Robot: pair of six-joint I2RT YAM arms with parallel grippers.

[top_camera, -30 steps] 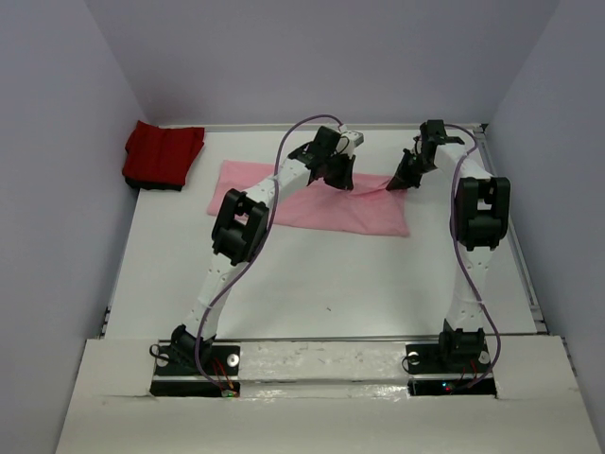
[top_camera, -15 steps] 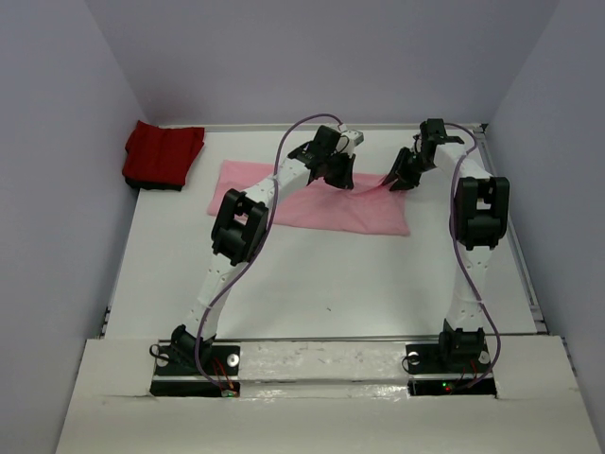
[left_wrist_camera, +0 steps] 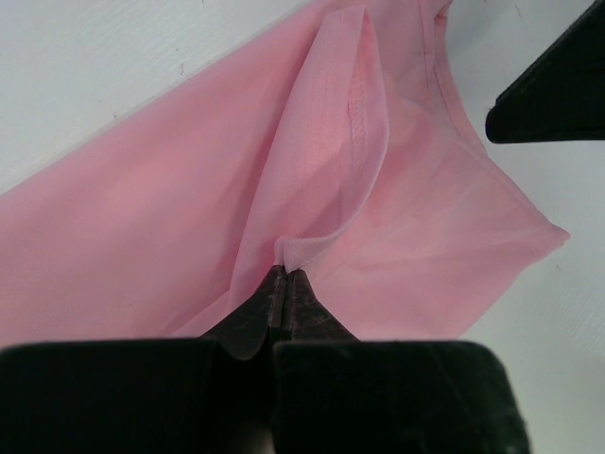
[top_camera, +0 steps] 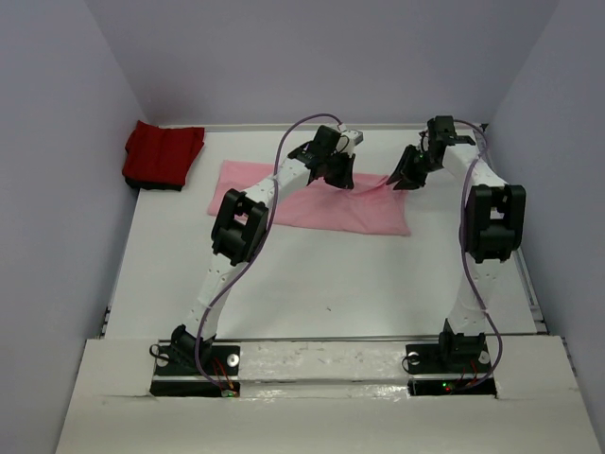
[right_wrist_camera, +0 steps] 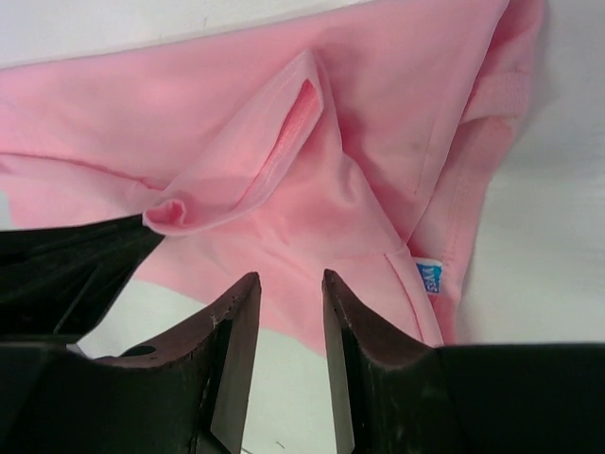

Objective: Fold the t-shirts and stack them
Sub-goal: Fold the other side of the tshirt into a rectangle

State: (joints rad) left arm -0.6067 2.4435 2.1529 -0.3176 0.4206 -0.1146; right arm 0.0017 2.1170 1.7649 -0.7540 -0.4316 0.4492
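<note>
White tabletop [top_camera: 321,274] bears the pink t-shirt [top_camera: 312,203] at upper centre, its middle hidden under the left arm [top_camera: 236,227]. The left gripper [left_wrist_camera: 284,276] pinches a raised fold of it. The right gripper [right_wrist_camera: 288,284] hovers over the cloth, jaws apart, gripping nothing. The red t-shirt [top_camera: 163,154] lies at upper left, well apart.

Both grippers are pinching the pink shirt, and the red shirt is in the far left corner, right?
Not quite. Only the left gripper pinches the pink shirt; the right wrist view shows the right gripper open. The red shirt is in that corner.
</note>
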